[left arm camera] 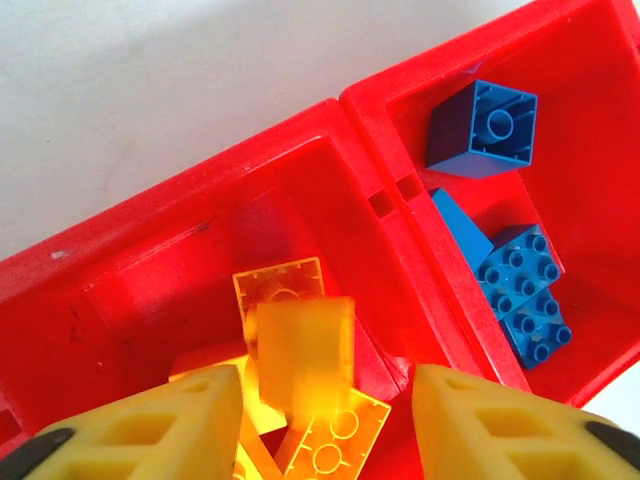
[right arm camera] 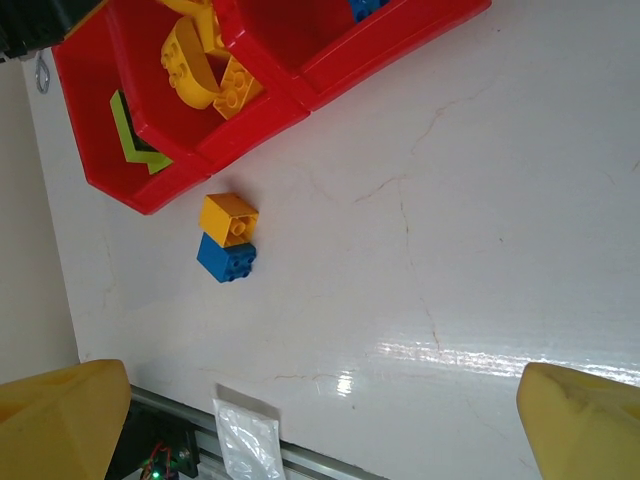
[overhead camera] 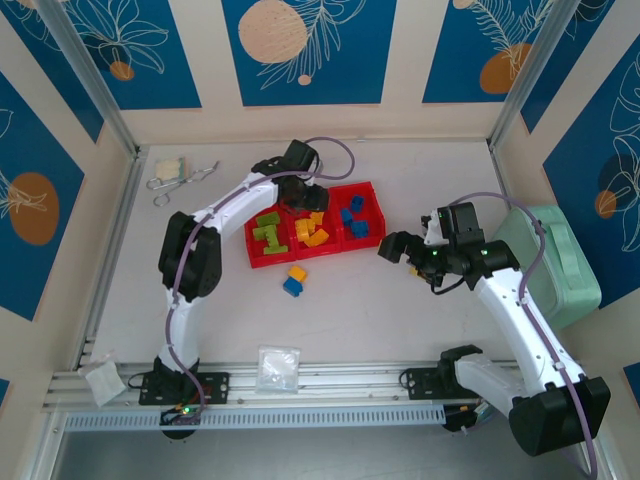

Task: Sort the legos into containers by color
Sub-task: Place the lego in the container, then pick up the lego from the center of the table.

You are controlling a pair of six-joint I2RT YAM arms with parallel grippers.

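- The white table (overhead camera: 400, 330) holds everything.
- The long red tray (overhead camera: 268, 262) lies near the middle of the table. It has three square boxes side by side.
- The left box holds the green legos (overhead camera: 267, 232), the middle box holds the yellow legos (overhead camera: 312, 230), and the right box holds the blue legos (overhead camera: 356, 220).
- The left gripper (left arm camera: 328, 392) hangs over the middle box with its fingers apart. A blurry yellow brick (left arm camera: 300, 360) is between them. There is a gap on one side of it, so it looks let go, not pinched.
- The right gripper (right arm camera: 320, 430) is spread as wide as it goes and holds nothing. It hangs over the bare table, to the right of the tray.
- Two bricks are not sorted yet. A loose yellow brick (right arm camera: 229, 218) and a loose blue brick (right arm camera: 226, 258) lie on the table just in front of the tray, touching each other.
- These bricks look light, hard and smooth, so I think they will not squash or break, but they could slip or tip.
- I think the best place to grab is the two flat sides, not the bumpy top.
- Because the two loose bricks touch, the fingers should go on the sides that face away from the other brick.
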